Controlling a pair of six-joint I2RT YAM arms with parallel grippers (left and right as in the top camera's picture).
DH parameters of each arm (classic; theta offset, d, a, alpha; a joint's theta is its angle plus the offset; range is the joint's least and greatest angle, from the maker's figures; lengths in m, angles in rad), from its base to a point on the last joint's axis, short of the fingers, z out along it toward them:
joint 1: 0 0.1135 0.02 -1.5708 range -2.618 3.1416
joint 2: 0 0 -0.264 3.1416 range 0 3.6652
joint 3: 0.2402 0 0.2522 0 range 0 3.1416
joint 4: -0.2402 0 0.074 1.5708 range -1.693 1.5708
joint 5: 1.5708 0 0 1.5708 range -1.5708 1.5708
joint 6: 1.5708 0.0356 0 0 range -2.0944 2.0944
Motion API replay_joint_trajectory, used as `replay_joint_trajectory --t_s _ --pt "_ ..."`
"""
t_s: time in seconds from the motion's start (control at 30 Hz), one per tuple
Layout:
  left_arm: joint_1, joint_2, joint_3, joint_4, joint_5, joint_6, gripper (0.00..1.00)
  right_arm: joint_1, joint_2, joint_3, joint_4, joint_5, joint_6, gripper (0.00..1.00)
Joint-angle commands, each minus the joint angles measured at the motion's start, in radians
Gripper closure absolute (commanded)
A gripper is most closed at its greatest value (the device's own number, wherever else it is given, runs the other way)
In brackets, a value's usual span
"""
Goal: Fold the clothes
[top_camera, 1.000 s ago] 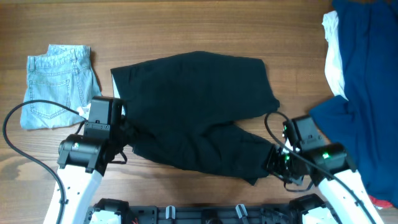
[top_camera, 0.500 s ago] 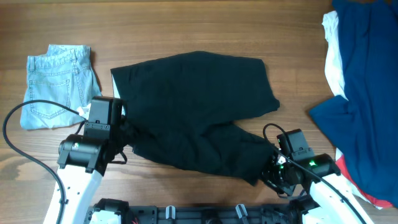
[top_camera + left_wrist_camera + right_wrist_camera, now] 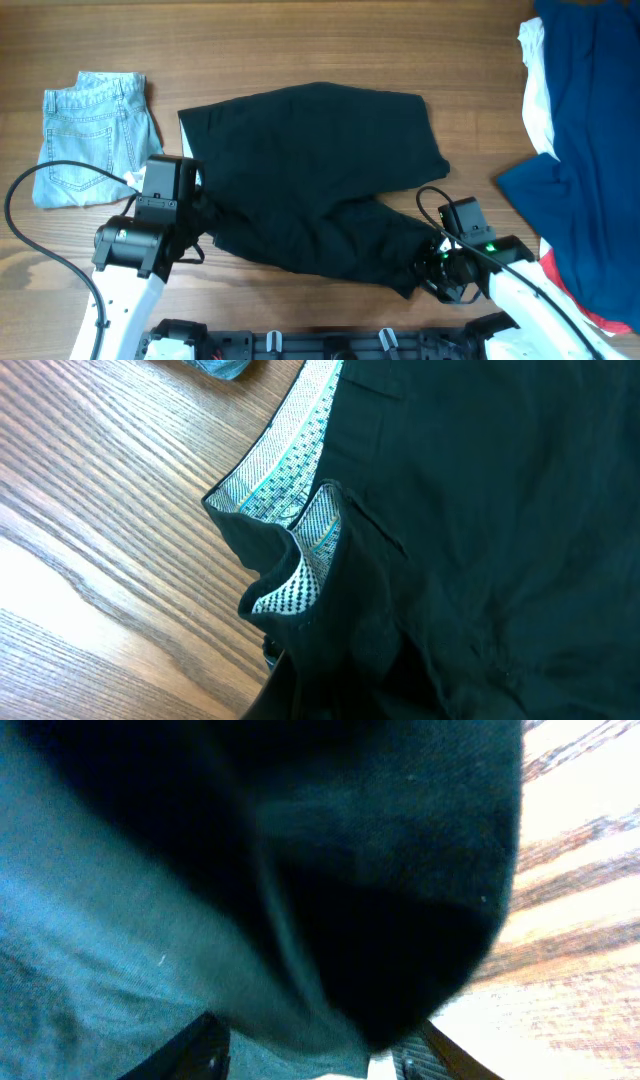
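The clothes, black shorts (image 3: 320, 160), lie spread on the wooden table with the waistband at the left and the legs to the right. My left gripper (image 3: 197, 232) is shut on the waistband's near corner. In the left wrist view black cloth (image 3: 480, 510) bunches over the fingers and the pale patterned lining (image 3: 290, 480) is turned up. My right gripper (image 3: 432, 275) sits at the hem of the near leg. Its fingers (image 3: 205, 1055) stand apart, open, with the dark hem (image 3: 380, 900) lying between and over them.
Light-blue denim shorts (image 3: 90, 135) lie folded at the far left. A dark blue garment (image 3: 590, 150) and a white one (image 3: 537, 90) are piled along the right edge. A black cable (image 3: 30, 190) loops beside the left arm.
My right arm has come down onto the near leg's hem, and its jaws have widened. The left arm and the shorts have stayed put.
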Motion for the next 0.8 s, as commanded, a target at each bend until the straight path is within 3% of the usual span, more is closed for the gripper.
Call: replay_joint_trajectory --t_s 0.0,0.07,0.1,0.77 --pt "0.004 0.001 0.018 0.000 -0.013 -0.013 0.96 -0.001 0.062 -0.002 0.025 -0.014 0.015 0.65" --pt "0.004 0.001 0.018 0.000 -0.013 -0.013 0.96 -0.001 0.067 -0.001 0.032 -0.018 0.015 0.92" --pt "0.004 0.001 0.018 0.000 -0.013 -0.013 0.96 -0.001 0.062 -0.001 0.032 -0.018 0.015 0.96" --pt "0.004 0.001 0.018 0.000 -0.013 -0.009 0.96 -0.002 -0.157 0.077 -0.131 0.068 -0.020 0.95"
